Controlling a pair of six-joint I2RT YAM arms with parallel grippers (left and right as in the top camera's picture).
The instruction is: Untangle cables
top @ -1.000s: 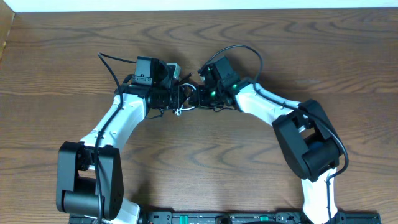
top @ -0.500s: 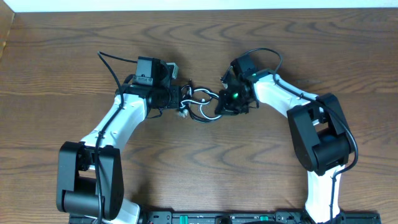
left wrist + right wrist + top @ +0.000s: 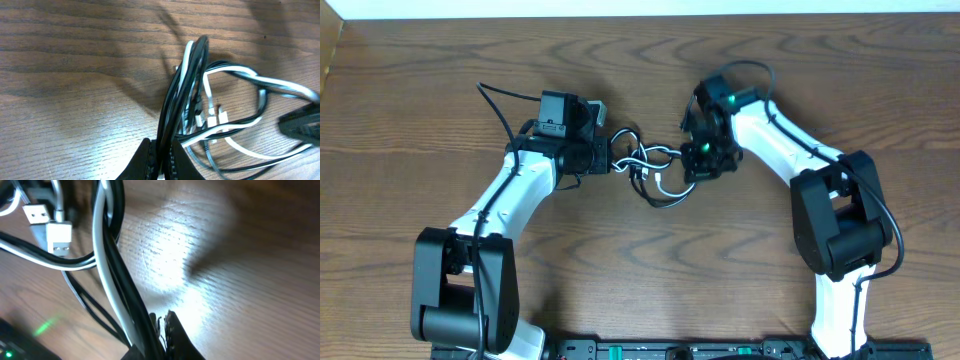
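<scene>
The cables [image 3: 655,172], one white and the others black, lie in tangled loops stretched between my two grippers on the wooden table. My left gripper [image 3: 611,160] is shut on the bundle's left end; the left wrist view shows black and white strands [image 3: 186,90] rising from between its jaws [image 3: 161,161]. My right gripper [image 3: 692,160] is shut on the right end; the right wrist view shows a white and a black strand [image 3: 107,255] running into its jaws [image 3: 161,332]. White and silver plug ends [image 3: 56,230] hang among the loops.
The wooden table [image 3: 640,70] stretches around both arms. A light wall strip runs along the far edge [image 3: 640,8]. Thicker black robot wires [image 3: 500,110] loop over the left arm and the right arm [image 3: 750,70].
My right gripper has pulled rightward away from the left one with the cables in it. The bundle has opened from a tight clump into spread loops between the grippers. The left arm stayed put.
</scene>
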